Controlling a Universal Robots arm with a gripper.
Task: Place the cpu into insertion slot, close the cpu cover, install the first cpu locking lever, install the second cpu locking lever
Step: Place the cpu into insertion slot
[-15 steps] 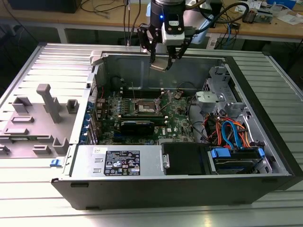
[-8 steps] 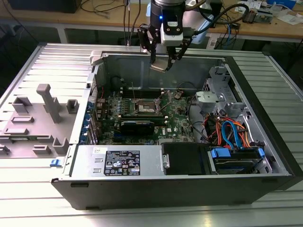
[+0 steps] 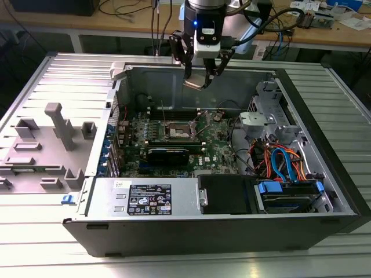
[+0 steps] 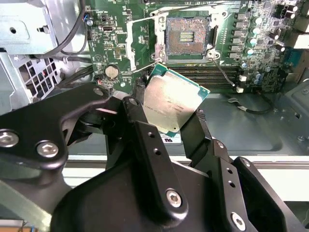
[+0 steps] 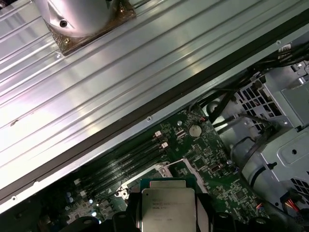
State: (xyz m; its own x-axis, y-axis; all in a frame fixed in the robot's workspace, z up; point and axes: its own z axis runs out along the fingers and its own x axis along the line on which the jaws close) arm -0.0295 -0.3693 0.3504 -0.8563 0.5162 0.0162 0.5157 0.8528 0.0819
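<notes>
Overhead, a black two-fingered pincer on a robot arm hangs above an open black and grey desktop computer case that lies on its side on a ribbed silver metal table. The pincer is clenched on a small flat square cpu with a dull silver-grey metal top, one finger pressed to each of two opposite edges, and the chip is tilted rather than level. In the exterior view the cpu is in the air, well above the insertion slot, a square socket with a brownish-gold pin field and a silver metal rim set in the green circuit board on the floor of the case. In the second wrist view the insertion slot lies bare, its pins uncovered, with nothing seated in it. Beside the slot, the cpu cover, a thin silver metal frame plate, appears to be swung up and away from the pins. A thin wire locking lever runs loose just beside the slot on the other side; whether a second lever is free cannot be told. In the first wrist view the cpu hides most of the slot beneath it. Judging from this, the work is at its first step: the chip is gripped and carried but not yet placed, and the cover and both levers remain to be dealt with.
</notes>
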